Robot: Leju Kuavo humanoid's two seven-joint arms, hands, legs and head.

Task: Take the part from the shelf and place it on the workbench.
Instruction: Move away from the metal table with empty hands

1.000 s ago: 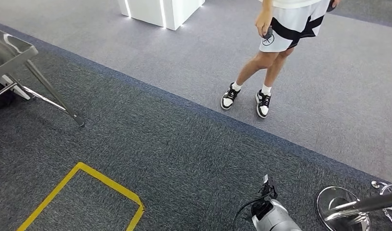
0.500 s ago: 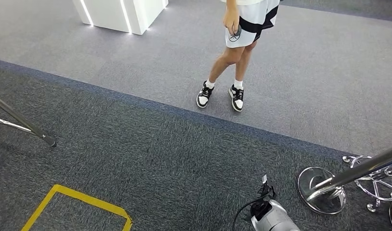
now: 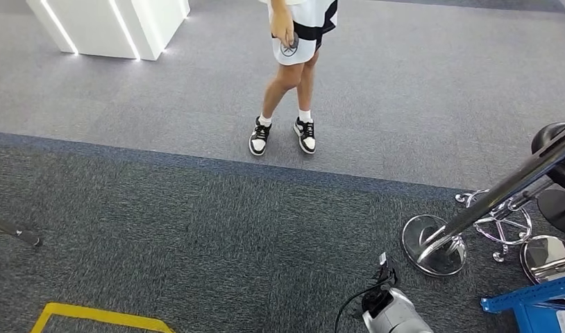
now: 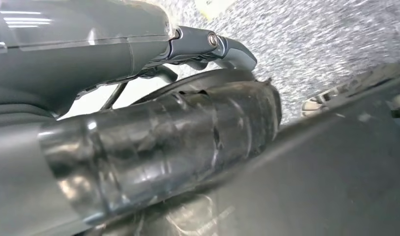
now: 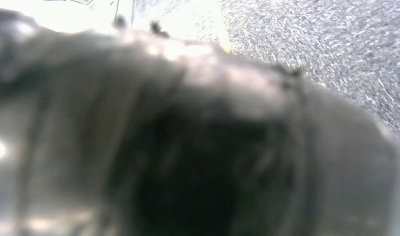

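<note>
The part could not be identified with certainty. In the left wrist view a dark cylinder (image 4: pixel 178 132), wrapped in glossy film, lay close along the left hand (image 4: pixel 139 49), just beside its grey cover and a bent finger. Whether it was the part in carriage or a piece of the hand itself could not be told, but the hand stood open. In the right wrist view a blurred dark mass (image 5: pixel 188 147) was seen very near the lens. No fingers could be made out there, so nothing could be said of how the right hand stood. The right arm (image 3: pixel 394 316) was seen low in the head view, with a black cable at its wrist.

Around it lay dark carpet (image 3: pixel 196 229). A strip of yellow tape (image 3: pixel 99 320) was seen near the lower edge, chrome stool bases (image 3: pixel 436 246) near the right arm, and a blue frame (image 3: pixel 526 298) in the lower right corner. A person (image 3: pixel 287 76) stood well apart on the lighter floor, near a white lit plinth (image 3: pixel 106 28).

The step in hand was judged to be travel between shelf and workbench. It would be done well if any hold were kept firm and level, the stool bases and the person were given room, and nothing were lowered until the workbench surface had been brought plainly under the head camera.
</note>
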